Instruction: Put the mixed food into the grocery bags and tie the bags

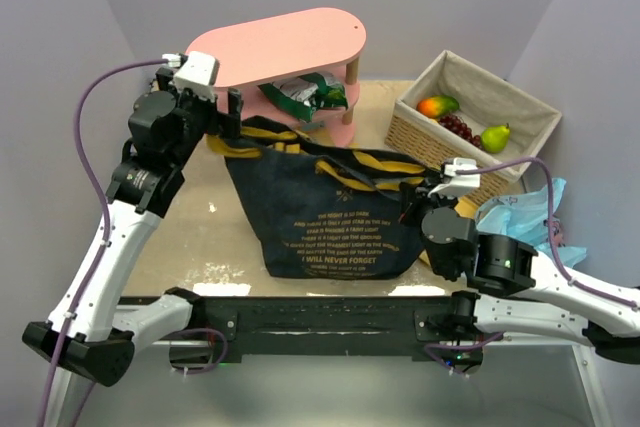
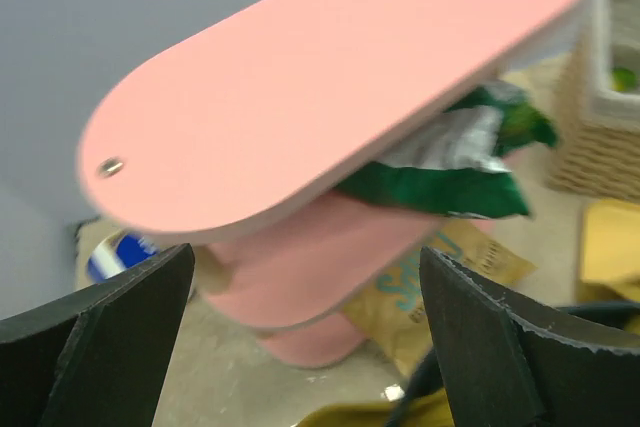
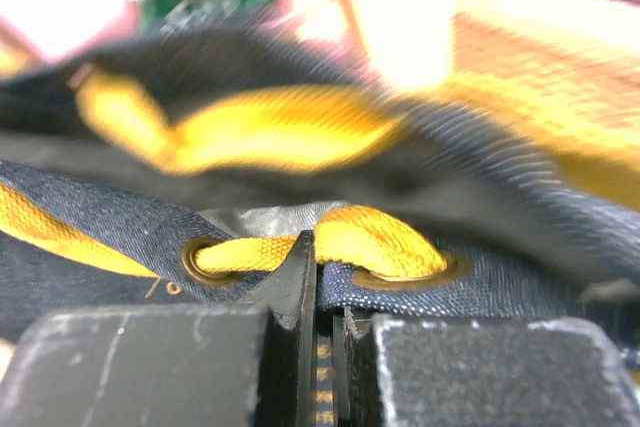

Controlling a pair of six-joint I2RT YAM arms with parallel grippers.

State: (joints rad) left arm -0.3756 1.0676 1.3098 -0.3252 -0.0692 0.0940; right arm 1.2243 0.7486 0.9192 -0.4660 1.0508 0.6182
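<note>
Denim tote (image 1: 335, 217) sits upright, its rim by a yellow handle (image 3: 370, 242) clamped in the right gripper (image 3: 325, 292); left gripper (image 2: 300, 347) gapes empty.

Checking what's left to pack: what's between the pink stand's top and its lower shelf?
A green crisp bag lies there, seen in the top and left wrist views.
</note>
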